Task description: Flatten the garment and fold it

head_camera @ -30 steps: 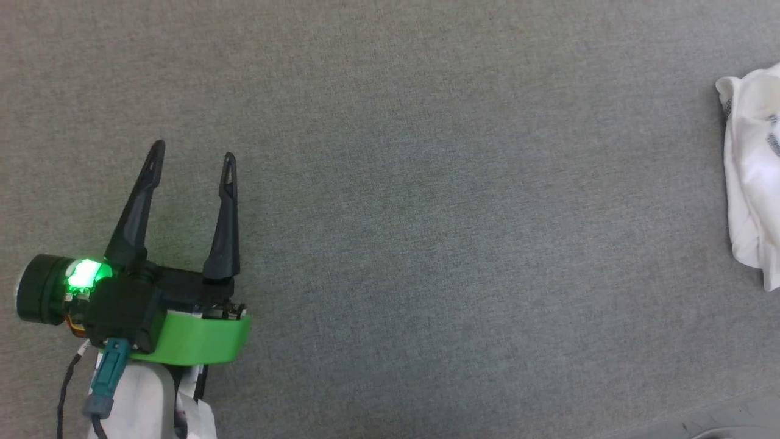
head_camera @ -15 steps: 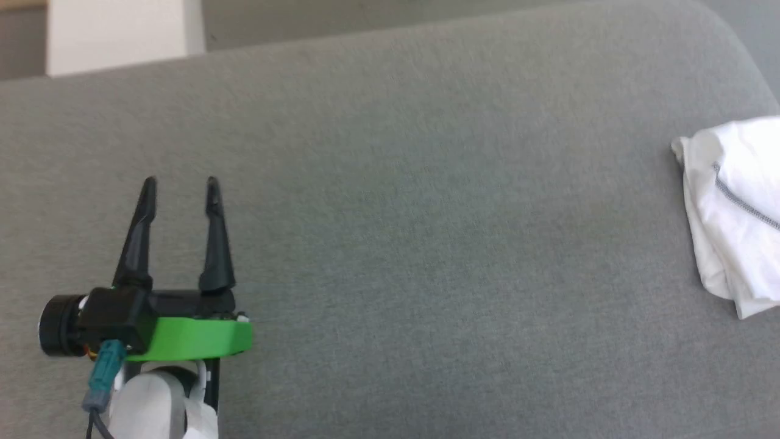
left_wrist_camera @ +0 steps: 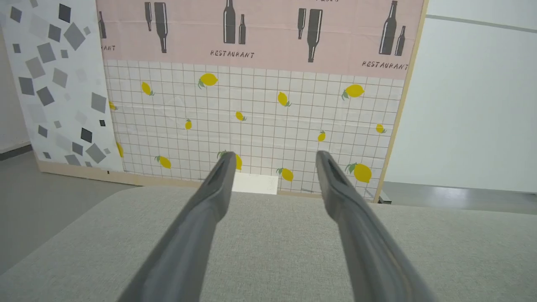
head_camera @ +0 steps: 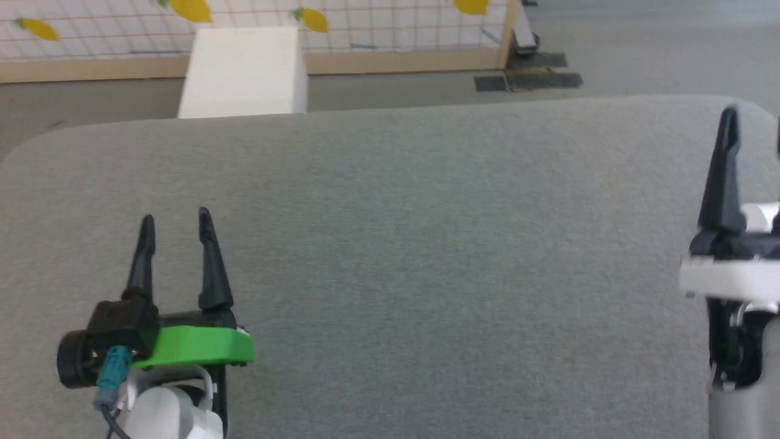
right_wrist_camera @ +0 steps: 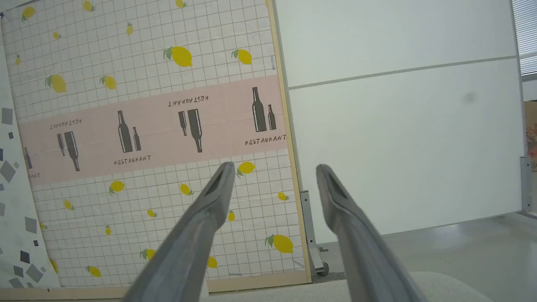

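The left claw point(head_camera: 175, 215) and right claw point(right_wrist_camera: 275, 167) hover wide and empty above the grey table point(head_camera: 390, 244) (where the garment lies cannot be told), so finding it before reaching seems wise.

Setting: staged robot-testing lab. Grey fabric-covered table point(head_camera: 390, 244); beyond its far edge, freestanding printed backdrop panel point(left_wrist_camera: 251, 105) (lemons, grid, "RESTAURANT" bottles), white box point(head_camera: 244, 73), plain white partition wall point(right_wrist_camera: 398, 126), bare grey floor point(left_wrist_camera: 37, 201).

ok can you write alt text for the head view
Two open black-fingered grippers point up over a grey fabric-covered surface: the left gripper, green-banded, at lower left, the right gripper cut off by the right edge. Behind the surface stand a white box and a lemon-printed grid panel.
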Robot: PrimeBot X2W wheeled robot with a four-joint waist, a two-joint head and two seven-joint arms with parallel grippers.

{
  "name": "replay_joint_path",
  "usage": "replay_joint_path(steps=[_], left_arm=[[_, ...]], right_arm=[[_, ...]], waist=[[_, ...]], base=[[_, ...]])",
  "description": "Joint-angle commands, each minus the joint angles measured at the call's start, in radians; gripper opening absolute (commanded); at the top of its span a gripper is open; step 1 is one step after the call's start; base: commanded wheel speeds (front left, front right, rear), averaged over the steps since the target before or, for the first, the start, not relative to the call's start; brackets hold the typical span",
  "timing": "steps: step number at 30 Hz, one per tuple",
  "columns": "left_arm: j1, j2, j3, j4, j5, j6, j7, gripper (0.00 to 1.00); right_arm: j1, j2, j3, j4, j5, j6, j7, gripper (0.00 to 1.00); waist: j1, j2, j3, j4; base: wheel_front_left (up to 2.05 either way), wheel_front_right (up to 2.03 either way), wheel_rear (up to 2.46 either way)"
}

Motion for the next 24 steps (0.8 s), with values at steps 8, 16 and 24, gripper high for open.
replay_joint_path(steps=[8,16,24], left_arm=[[-0.003,-0.007,-0.041,0.122,-0.008,0.001,-0.002,1.0],[0.006,-0.011,-0.075,0.238,-0.019,-0.005,-0.003,1.0],[0.015,-0.014,-0.105,0.279,-0.007,-0.014,-0.004,1.0]], right_arm=[[0.144,-0.001,0.1,0.084,0.016,-0.001,-0.028,1.0],[0.224,0.0,0.132,0.129,0.034,-0.001,-0.029,1.0],[0.258,0.0,0.145,0.198,0.009,-0.001,-0.029,1.0]], waist=[[0.0001,0.0,-0.062,0.075],[0.0001,0.0,-0.074,0.082],[0.0001,0.0,-0.074,0.082]], base=[[0.0,0.0,0.0],[0.0,0.0,0.0],[0.0,0.0,0.0]])
